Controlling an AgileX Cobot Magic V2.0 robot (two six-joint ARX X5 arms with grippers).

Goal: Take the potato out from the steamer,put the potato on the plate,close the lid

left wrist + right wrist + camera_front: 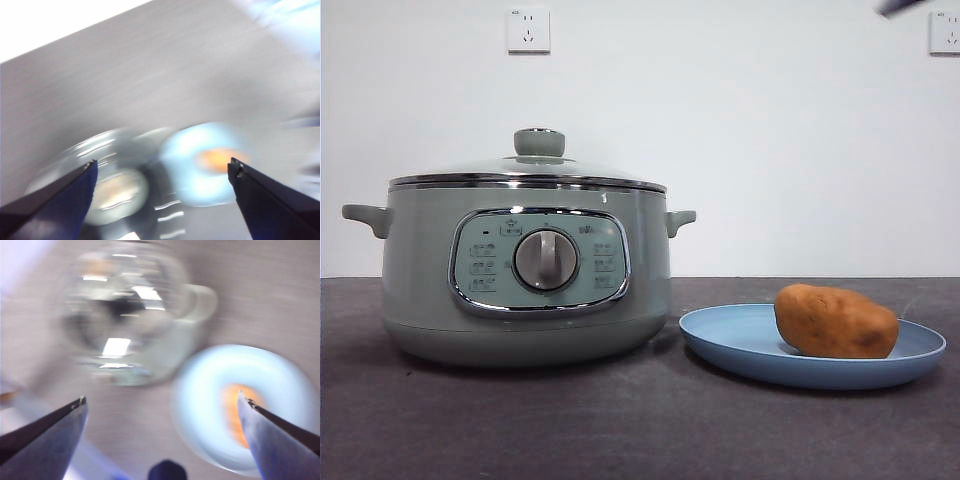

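Note:
The orange-brown potato (835,321) lies on the light-blue plate (720,338) at the right. Left of it stands the pale-green steamer (420,270), with the glass lid (470,170) and its green knob seated on the rim. Both wrist views are blurred and look down from high above. My left gripper (162,167) is open and holds nothing; below it are the lid (117,187) and the plate (190,165) with the potato (216,159). My right gripper (160,401) is open too, above the steamer (127,315), plate (200,390) and potato (231,402).
A dark grey table (620,430) carries everything, with a white wall and two power sockets (528,30) behind. One arm shows only as a dark tip (900,6) at the top right corner.

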